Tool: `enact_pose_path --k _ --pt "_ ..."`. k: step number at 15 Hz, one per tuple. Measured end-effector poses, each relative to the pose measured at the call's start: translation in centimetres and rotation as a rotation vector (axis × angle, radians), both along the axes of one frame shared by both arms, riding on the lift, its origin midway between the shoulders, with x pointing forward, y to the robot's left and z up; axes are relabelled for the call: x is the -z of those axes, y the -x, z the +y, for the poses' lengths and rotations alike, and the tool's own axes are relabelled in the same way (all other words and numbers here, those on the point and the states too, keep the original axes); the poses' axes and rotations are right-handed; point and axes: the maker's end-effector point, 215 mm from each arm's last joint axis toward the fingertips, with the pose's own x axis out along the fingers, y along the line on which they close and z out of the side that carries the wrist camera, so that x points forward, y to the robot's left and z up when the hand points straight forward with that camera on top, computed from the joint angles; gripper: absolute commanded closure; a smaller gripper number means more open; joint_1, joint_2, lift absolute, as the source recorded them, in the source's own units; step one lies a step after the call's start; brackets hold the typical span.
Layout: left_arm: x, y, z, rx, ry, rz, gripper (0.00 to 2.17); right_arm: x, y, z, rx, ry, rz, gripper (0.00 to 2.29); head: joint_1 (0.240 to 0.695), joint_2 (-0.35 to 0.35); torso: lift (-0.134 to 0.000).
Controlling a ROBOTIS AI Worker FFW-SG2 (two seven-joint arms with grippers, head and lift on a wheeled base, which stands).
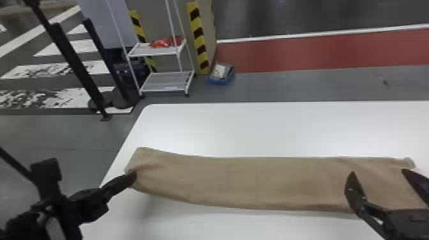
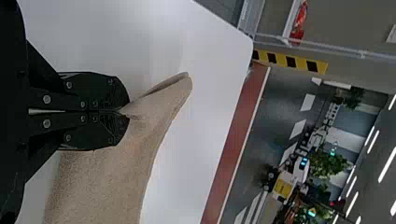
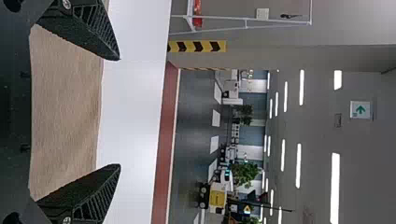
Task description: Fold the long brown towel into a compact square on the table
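Toward the upper left of the head view, I see a white rack (image 1: 165,81) with something red (image 1: 164,42) on its upper shelf. Just right of it, a blue bin (image 1: 221,79) sits on the floor, and a red floor strip (image 1: 312,51) runs off to the right edge.

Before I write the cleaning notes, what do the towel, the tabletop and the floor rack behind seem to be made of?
Towel: matte fabric, perhaps cotton or microfibre; it puckers softly and shows a fine nap.
Tabletop: smooth, satiny white laminate or plastic, judging by its diffuse sheen.
Rack: probably white-coated metal, given its thin, straight rods.
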Motion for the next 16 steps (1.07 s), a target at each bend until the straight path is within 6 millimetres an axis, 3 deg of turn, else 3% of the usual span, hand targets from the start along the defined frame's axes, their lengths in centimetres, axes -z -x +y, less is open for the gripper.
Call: enact_pose_path --k 2,4,6,7,9,11,12,16 --pt "-0.6 0.6 2.2 -0.056 0.031 0.022 2.14 -0.1 -0.1 -2.7 0.044 -0.006 0.002 0.05 0.695 0.291 -0.124" --pt "-2.1 0.6 0.8 -0.048 0.040 0.040 2.14 -0.2 0.0 -5.9 0.097 -0.017 0.006 0.05 0.695 0.255 -0.124" --pt "-4.1 -0.1 -4.4 0.017 0.017 0.059 2.14 -0.4 0.1 -9.0 0.148 -0.028 0.007 0.05 0.695 0.172 -0.124" --pt "-5.0 -0.6 -8.3 0.070 -0.004 0.069 2.14 -0.6 0.3 -10.6 0.175 -0.034 0.007 0.05 0.695 0.051 -0.124" --pt "-6.2 -1.3 -16.3 0.184 -0.065 0.083 2.14 -0.6 0.5 -12.7 0.209 -0.050 0.011 0.05 0.695 -0.077 -0.124" --pt "-7.5 -2.6 -23.5 0.268 -0.160 0.081 2.14 -0.5 0.6 -13.8 0.228 -0.075 0.014 0.05 0.695 -0.163 -0.124" --pt "-7.8 -3.1 -25.7 0.288 -0.209 0.079 2.14 -0.4 0.5 -13.9 0.231 -0.087 0.017 0.05 0.695 -0.224 -0.124" --pt "-6.1 -4.0 -31.8 0.350 -0.387 0.115 2.14 0.6 -0.2 -14.0 0.227 -0.128 0.040 0.05 0.695 -0.284 -0.124"
